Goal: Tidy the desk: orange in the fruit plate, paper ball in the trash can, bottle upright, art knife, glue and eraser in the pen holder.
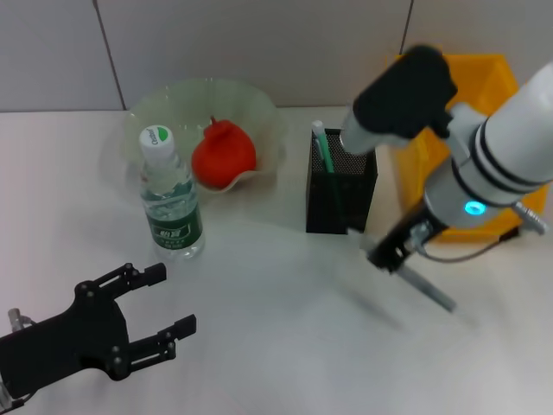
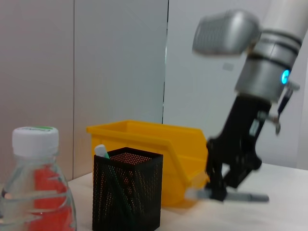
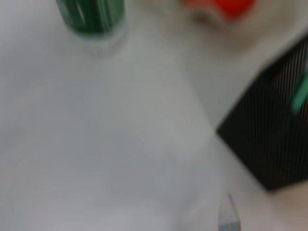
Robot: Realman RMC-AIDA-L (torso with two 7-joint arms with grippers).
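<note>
My right gripper (image 1: 396,252) hangs just in front of the black mesh pen holder (image 1: 341,183), shut on the grey art knife (image 1: 432,290), which it holds level above the table (image 2: 240,196). A green and white stick (image 1: 321,143) stands in the holder; I cannot tell whether it is the glue. The orange (image 1: 223,154) lies in the pale green fruit plate (image 1: 268,121). The bottle (image 1: 170,201) stands upright in front of the plate. My left gripper (image 1: 171,302) rests open at the near left. Paper ball and eraser are out of view.
A yellow bin (image 1: 492,73) stands at the back right behind my right arm, close beside the pen holder (image 2: 127,190). The white table (image 1: 276,294) stretches between the two grippers. A wall rises behind the table.
</note>
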